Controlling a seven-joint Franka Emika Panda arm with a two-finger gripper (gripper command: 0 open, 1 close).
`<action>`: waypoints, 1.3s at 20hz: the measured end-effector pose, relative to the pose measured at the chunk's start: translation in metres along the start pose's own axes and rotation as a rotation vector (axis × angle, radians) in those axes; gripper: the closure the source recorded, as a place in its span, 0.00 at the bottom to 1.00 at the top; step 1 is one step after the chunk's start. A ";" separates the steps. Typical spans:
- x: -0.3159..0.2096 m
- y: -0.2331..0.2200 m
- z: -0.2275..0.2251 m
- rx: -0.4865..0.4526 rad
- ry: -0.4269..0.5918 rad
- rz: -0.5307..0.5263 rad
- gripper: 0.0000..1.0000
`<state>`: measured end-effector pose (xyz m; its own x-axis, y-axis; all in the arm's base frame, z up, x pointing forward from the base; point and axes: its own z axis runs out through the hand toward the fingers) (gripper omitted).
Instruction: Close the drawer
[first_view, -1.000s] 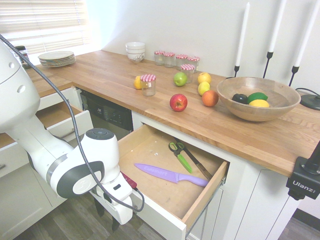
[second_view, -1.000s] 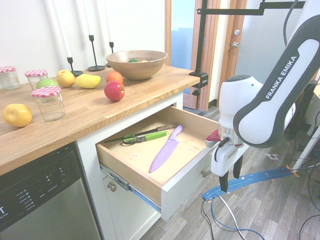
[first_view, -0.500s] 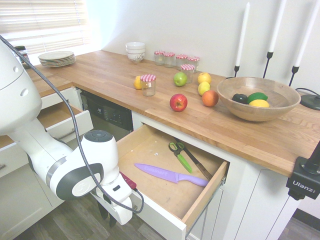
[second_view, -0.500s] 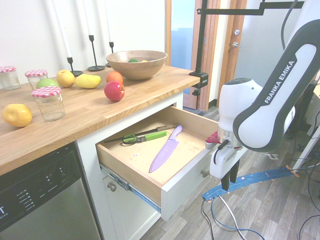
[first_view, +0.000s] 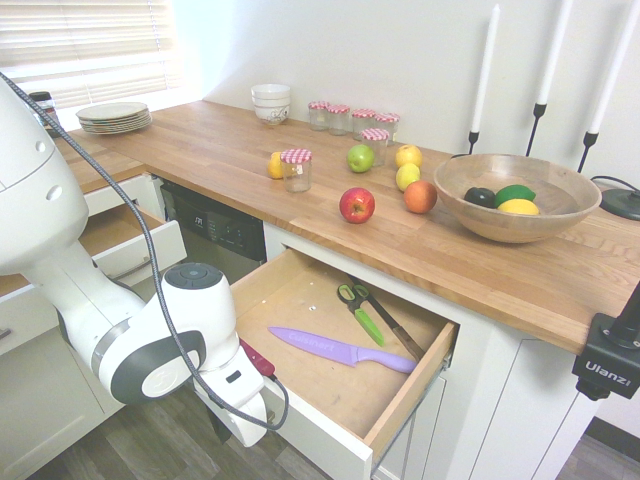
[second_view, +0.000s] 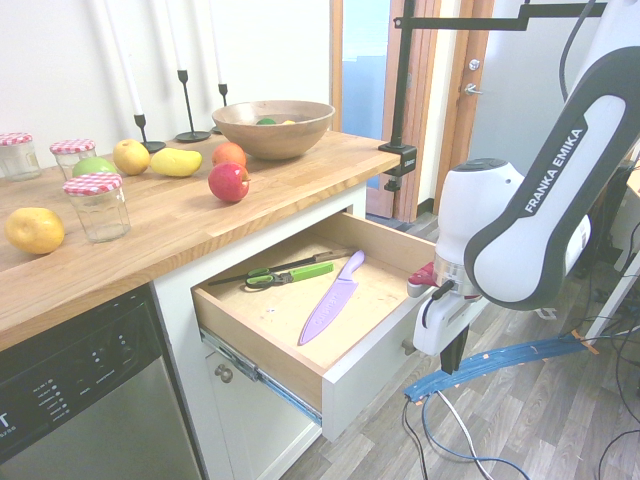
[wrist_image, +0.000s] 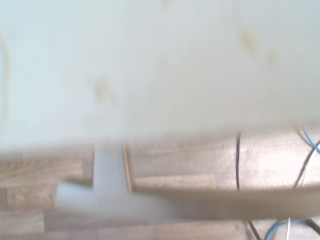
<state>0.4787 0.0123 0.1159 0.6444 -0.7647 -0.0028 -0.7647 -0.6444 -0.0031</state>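
The drawer (first_view: 330, 385) stands pulled far out under the wooden countertop, its plywood bottom (second_view: 375, 290) showing. Inside it lie a purple knife (first_view: 345, 352) and green-handled scissors (first_view: 358, 308). My gripper (second_view: 452, 352) points down at the floor, right in front of the drawer's white front (second_view: 365, 375) near its outer corner. In the first exterior view the gripper (first_view: 222, 428) is mostly hidden behind the white hand. The wrist view is blurred: the white front (wrist_image: 160, 65) fills its upper part, and a pale bar, apparently the handle (wrist_image: 210, 197), crosses below it.
A narrower white drawer (first_view: 135, 245) also stands open left of the black dishwasher (first_view: 215, 230). Apples, lemons, jars and a wooden bowl (first_view: 515, 195) sit on the countertop (first_view: 220, 150). Below the gripper is wooden floor (second_view: 500, 420) with cables.
The gripper has moved in closer to the drawer's white front and sunk slightly. The drawer itself has not visibly moved.
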 end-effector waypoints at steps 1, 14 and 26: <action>0.002 -0.003 0.000 0.012 0.008 0.002 1.00; 0.035 -0.047 -0.010 0.107 0.066 0.027 1.00; 0.093 -0.111 -0.022 0.128 0.095 0.038 1.00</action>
<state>0.6232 0.0130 0.1376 0.6072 -0.7895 0.0890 -0.7785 -0.6136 -0.1320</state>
